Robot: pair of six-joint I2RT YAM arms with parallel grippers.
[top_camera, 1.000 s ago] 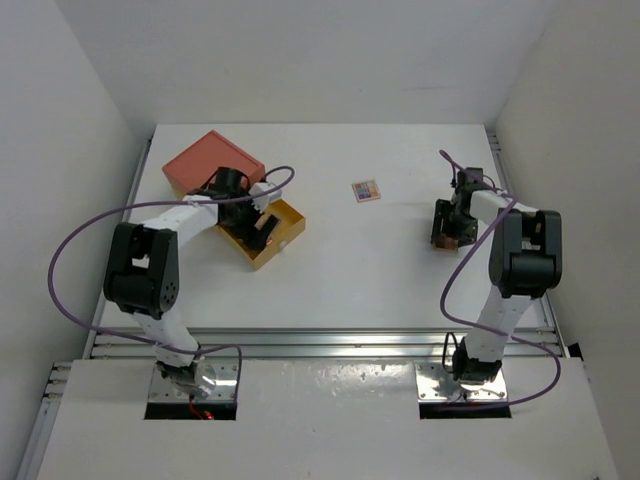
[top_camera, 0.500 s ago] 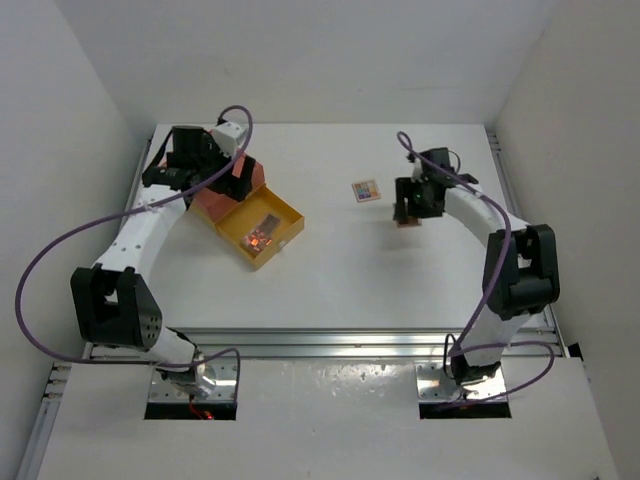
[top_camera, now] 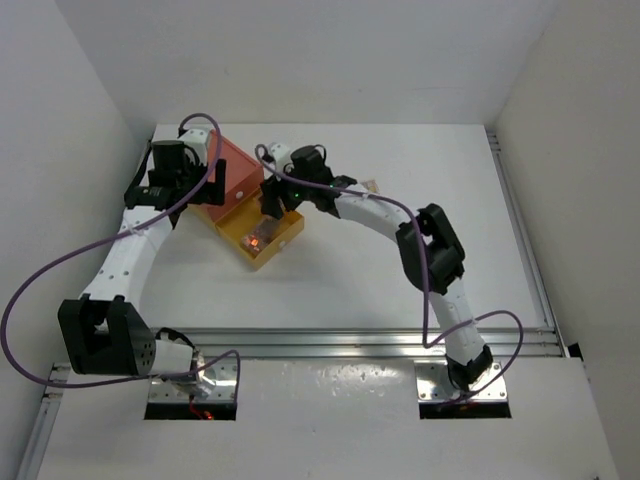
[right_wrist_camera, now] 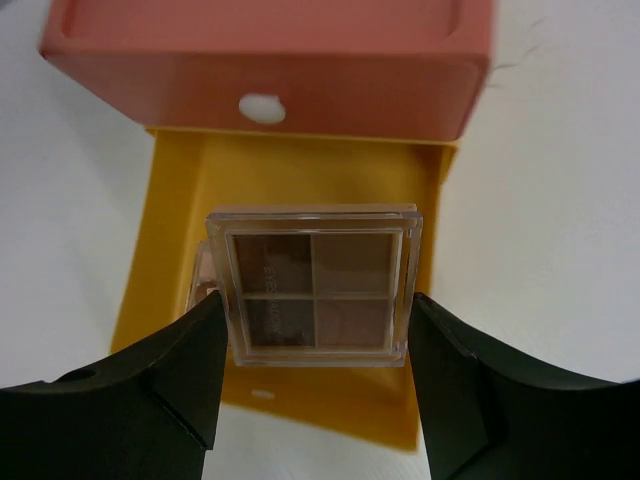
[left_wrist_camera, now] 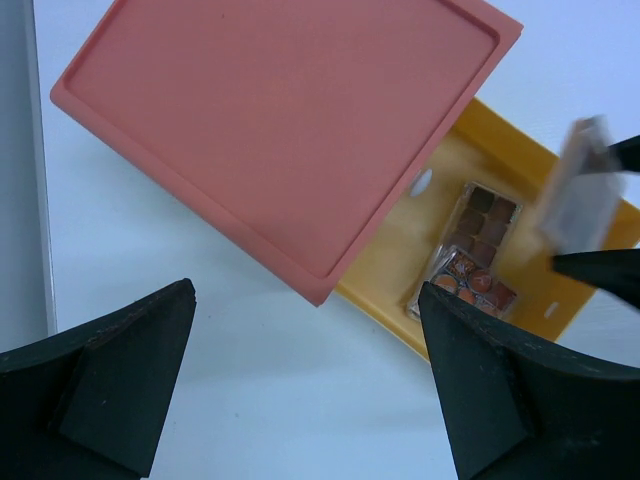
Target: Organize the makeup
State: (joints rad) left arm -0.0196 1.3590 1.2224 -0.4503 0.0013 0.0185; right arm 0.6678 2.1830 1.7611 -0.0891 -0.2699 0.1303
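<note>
Looking down from the overhead camera, the right arm stretches across the table [top_camera: 400,270] to the yellow drawer [top_camera: 285,232], which is pulled out of the salmon box [top_camera: 240,170]. The right gripper [top_camera: 275,200] hangs over the drawer's far end. Its jaws are too small and dark here to make out. A reddish palette [top_camera: 255,242] lies on the drawer floor. Another loose palette [top_camera: 372,184] sits on the table behind the right forearm, which covers most of it. The left gripper [top_camera: 205,185] is at the box's left side, and its black tips stand out against the box.

Through the left wrist camera, both black fingers [left_wrist_camera: 100,390] stand far apart with only the table between them. The box top fills the upper frame, and its far corner is cut off. Two palettes [left_wrist_camera: 470,255] lie end to end in the drawer, one brown and one orange-red. A blurred, pale slab at the right edge is the held palette seen edge-on.

Through the right wrist camera, the jaws clamp a clear-cased four-pan palette [right_wrist_camera: 318,280] by its left and right sides, above the drawer. Its pans are brown and mauve, and the print on the lid is unreadable. A pinkish edge shows behind its left side, the rest of it hidden. The box top is blurred.
</note>
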